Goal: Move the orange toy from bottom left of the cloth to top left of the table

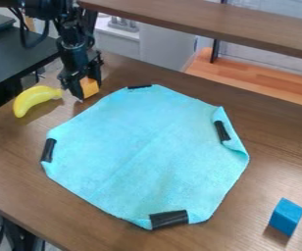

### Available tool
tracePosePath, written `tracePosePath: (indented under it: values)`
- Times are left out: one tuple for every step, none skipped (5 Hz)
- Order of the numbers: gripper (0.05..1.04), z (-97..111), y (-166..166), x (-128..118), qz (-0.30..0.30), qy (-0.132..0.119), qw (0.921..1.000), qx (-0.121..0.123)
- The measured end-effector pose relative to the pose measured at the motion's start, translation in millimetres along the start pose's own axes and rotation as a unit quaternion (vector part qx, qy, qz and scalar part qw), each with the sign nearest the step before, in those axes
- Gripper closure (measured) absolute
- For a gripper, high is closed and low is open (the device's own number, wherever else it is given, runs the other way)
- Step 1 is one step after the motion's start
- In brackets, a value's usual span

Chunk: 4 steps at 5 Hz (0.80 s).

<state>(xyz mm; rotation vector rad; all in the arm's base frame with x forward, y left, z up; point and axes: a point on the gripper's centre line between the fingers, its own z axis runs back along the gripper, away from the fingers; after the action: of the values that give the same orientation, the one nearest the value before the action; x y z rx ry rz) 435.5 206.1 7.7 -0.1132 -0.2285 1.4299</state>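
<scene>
At the upper left of the table, left of the cloth's top corner, is my gripper (90, 91), pointing down and shut on the orange toy (89, 86). One finger is at the toy's left side and the other at its right; its upper part is partly hidden by the gripper. Whether the toy touches the tabletop, I cannot tell. The light blue cloth (147, 152) lies spread over the middle of the table (265, 117), its edges held by black strips.
A yellow toy banana (36, 99) lies just left of the gripper, near the table's left edge. A blue block (287, 216) stands at the lower right. Behind the table runs a raised brown shelf (213, 22), and a black surface (22, 59) is at the far left.
</scene>
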Motion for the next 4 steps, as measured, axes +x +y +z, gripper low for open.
tracePosePath:
  values:
    - [0.097,-1.8,-6.6,-4.5,0.005,0.015,0.9995,-0.028]
    - [0.081,0.1,1.8,-6.2,0.012,0.015,0.9996,-0.021]
    - [0.082,30.9,-2.1,-9.4,0.016,0.013,0.9987,-0.047]
    - [0.083,60.8,4.5,-17.2,0.017,0.005,0.9980,-0.061]
